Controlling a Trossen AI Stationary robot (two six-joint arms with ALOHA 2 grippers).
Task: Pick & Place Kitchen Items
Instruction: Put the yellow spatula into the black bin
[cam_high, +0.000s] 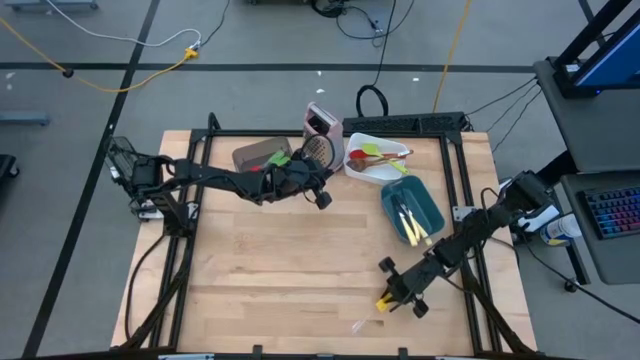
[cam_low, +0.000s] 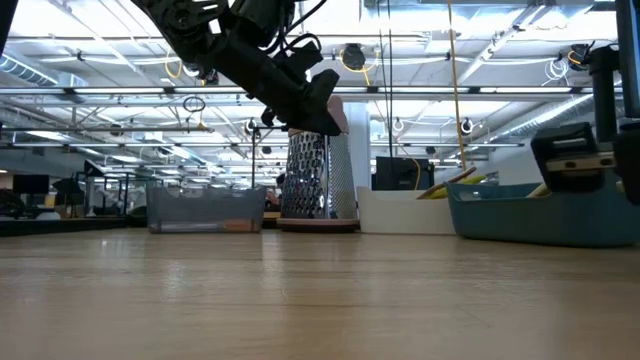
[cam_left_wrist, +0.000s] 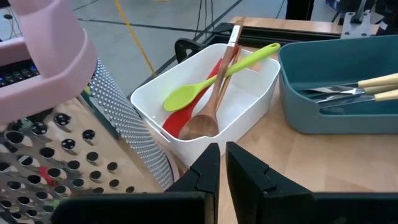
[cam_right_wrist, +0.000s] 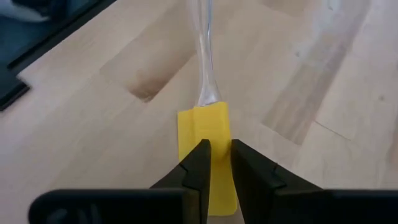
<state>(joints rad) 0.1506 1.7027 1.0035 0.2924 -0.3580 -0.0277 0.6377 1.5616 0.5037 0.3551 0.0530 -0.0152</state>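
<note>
A yellow mini spatula (cam_high: 385, 303) with a clear handle (cam_high: 360, 325) lies flat on the table near the front edge. My right gripper (cam_high: 398, 290) is over its yellow head (cam_right_wrist: 205, 130), fingers nearly together. My left gripper (cam_high: 322, 198) hangs shut and empty above the table, next to the metal grater (cam_high: 320, 140). A white bin (cam_high: 352, 168) holds a green spoon (cam_left_wrist: 211, 81), a red spoon (cam_left_wrist: 186, 121) and a wooden spoon (cam_left_wrist: 208, 118). A teal bin (cam_high: 430, 205) holds cream-handled knives (cam_left_wrist: 364, 88). My right gripper points down, slanting, over the near part of the spatula's yellow head (cam_right_wrist: 217, 186), which shows flat through the narrow gap between the fingers. I cannot tell whether the fingertips touch it. The spatula lies on the table with its handle pointing away from the gripper.
A grey container (cam_high: 258, 155) with a green item (cam_high: 280, 160) stands at the far left of the work area, beside the grater with pink trim (cam_left_wrist: 43, 56). A black frame (cam_high: 470, 160) borders the table's far and right sides. Bare wood (cam_high: 280, 270) lies in the middle and near left.
</note>
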